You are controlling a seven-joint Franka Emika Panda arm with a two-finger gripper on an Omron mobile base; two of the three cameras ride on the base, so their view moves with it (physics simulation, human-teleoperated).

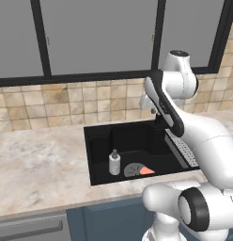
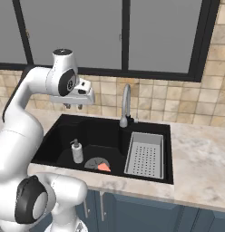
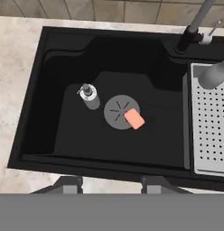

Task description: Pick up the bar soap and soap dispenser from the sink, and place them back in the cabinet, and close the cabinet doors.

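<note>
arm (image 2: 23, 104): glossy white links | dark joint rings | rounded shells

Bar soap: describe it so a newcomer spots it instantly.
Look into the black sink, at the round grey drain on its floor. The bar soap lies on the drain's edge: flat, salmon-orange, unlike the upright white soap dispenser beside it.

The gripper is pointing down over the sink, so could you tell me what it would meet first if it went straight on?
Probably the black floor of the sink near its drain; the gripper seems aimed just beside the bar soap, though depth is unclear.
</note>
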